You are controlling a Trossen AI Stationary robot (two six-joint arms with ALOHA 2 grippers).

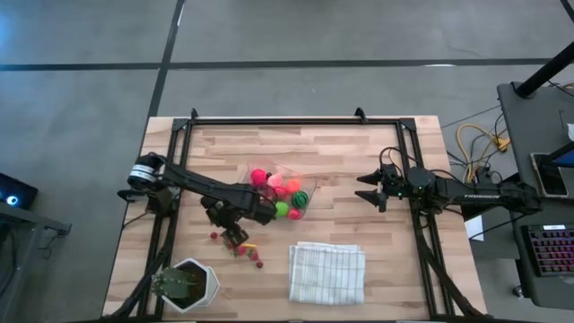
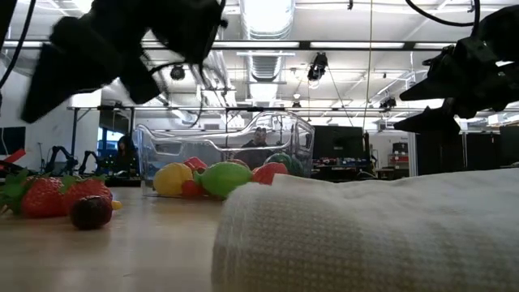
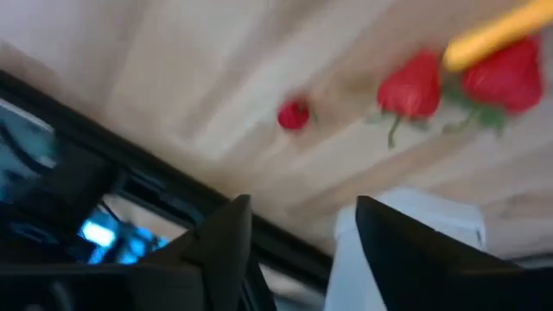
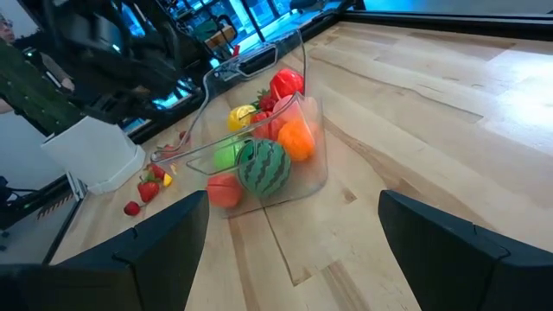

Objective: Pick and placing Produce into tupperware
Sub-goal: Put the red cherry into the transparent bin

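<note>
We are seeing most produce (image 1: 280,190) sitting in the tupperware (image 1: 305,176). Berries (image 1: 255,258) beside it are waiting; left end effector (image 1: 235,237) is hovering open, empty, as is the right end effector (image 1: 366,191).

We look straight down on the whole bench (image 1: 359,170) from above, and level across it from its edge. Each wrist camera looks close past its fingers. All views share the berries (image 3: 413,86).
</note>
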